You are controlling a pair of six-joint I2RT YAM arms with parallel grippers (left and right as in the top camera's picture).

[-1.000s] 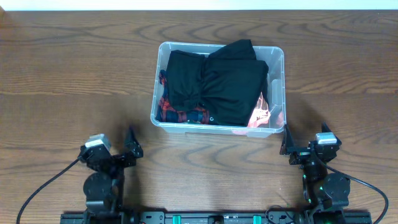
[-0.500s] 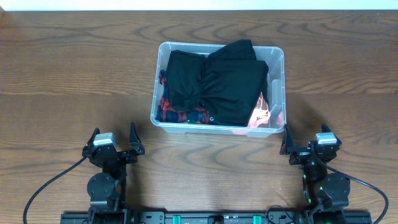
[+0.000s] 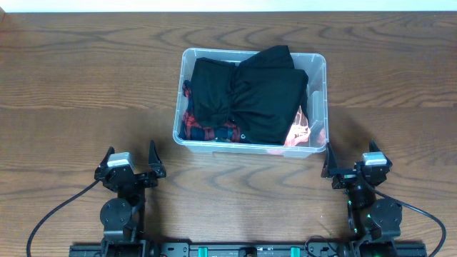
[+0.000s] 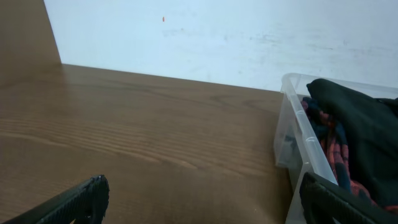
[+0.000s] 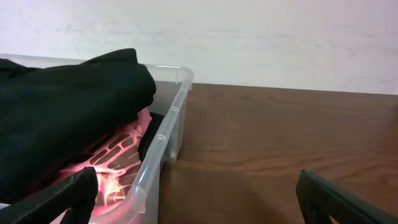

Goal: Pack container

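The container point(image 3: 323, 86) is a clear plastic bin at the table's middle. It holds a folded black garment point(image 3: 250, 96) on top, a red plaid cloth point(image 3: 203, 130) at its front left and a pink patterned item point(image 3: 300, 132) at its front right. My left gripper point(image 3: 131, 158) is open and empty near the front edge, left of the bin. My right gripper point(image 3: 350, 164) is open and empty just off the bin's front right corner. The left wrist view shows the bin wall point(image 4: 292, 124) beyond the open jaws point(image 4: 205, 205). The right wrist view shows the bin wall point(image 5: 168, 134), black garment point(image 5: 68, 106) and open jaws point(image 5: 196, 202).
The wooden table point(image 3: 86, 86) stretches to both sides of the bin. A white wall point(image 4: 217, 37) stands behind its far edge. Both arm bases and cables sit along the front edge.
The left gripper turned from an angled pose to face straight ahead, then stayed still. The right arm and the bin's contents have not moved.
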